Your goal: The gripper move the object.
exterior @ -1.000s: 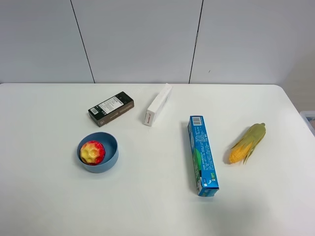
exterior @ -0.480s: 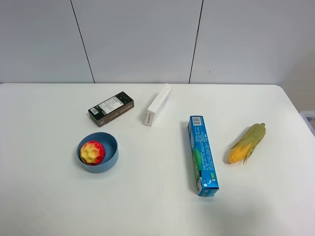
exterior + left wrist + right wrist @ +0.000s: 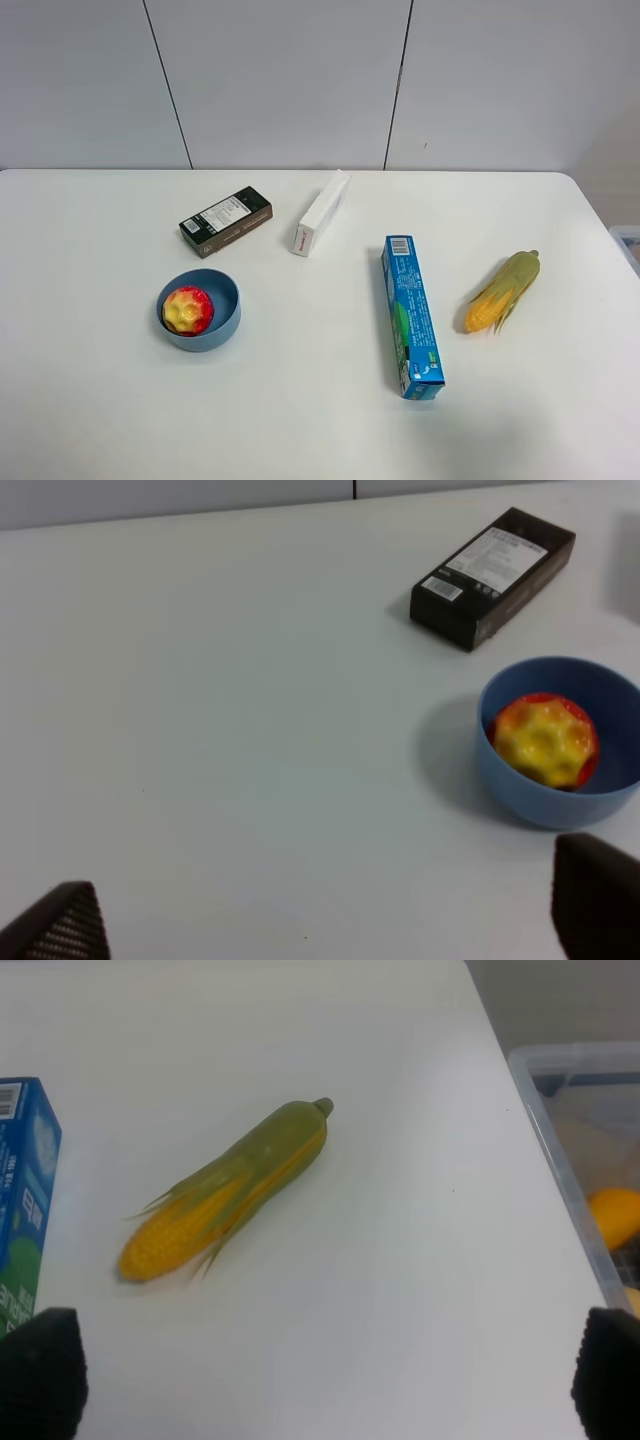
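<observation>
Object (image 3: 187, 309): bumpy ball, red rim, yellow-orange crown, seated inside the blue bowl (image 3: 226, 300). Left hand (image 3: 320, 920) and right hand (image 3: 325, 1380): wide open, empty.

High overview, two low wrist close-ups

We log the left gripper (image 3: 320, 920): two black fingertips (image 3: 62, 925), ribbed on one pad, smooth matte on the other. We log the right gripper (image 3: 320, 1385): two black rounded fingertips (image 3: 40, 1370) with fine ribbed texture.
</observation>
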